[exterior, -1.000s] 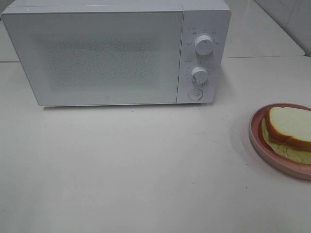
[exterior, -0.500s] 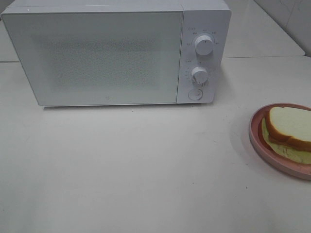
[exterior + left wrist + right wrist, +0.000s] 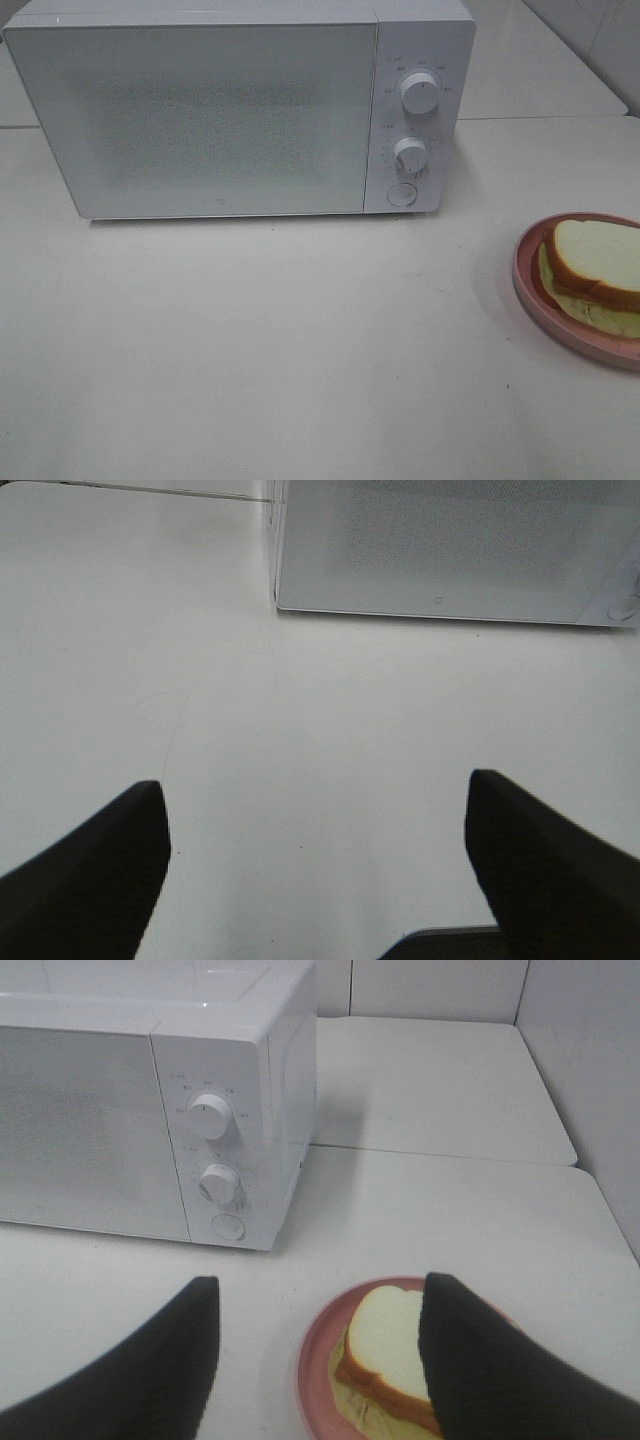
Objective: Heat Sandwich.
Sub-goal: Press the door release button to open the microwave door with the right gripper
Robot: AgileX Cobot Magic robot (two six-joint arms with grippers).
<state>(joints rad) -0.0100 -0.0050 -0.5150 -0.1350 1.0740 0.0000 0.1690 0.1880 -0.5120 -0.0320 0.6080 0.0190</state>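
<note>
Sandwich (image 3: 595,262): is lying on the pink plate (image 3: 524,272), on the table's (image 3: 300,350) right side.
Feel: likely soft, light and squashy; gripping the plate rim looks safer.
Right gripper (image 3: 322,1282): is hanging open, empty, near it.
Left gripper (image 3: 315,785): is hanging wide open, empty.
Microwave (image 3: 200,110): is sitting shut at the back.

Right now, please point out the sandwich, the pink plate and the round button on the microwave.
sandwich (image 3: 600,255), exterior high view, middle of the top bread slice.
pink plate (image 3: 522,268), exterior high view, its left rim.
round button (image 3: 402,195), exterior high view, centre of its face.
</note>
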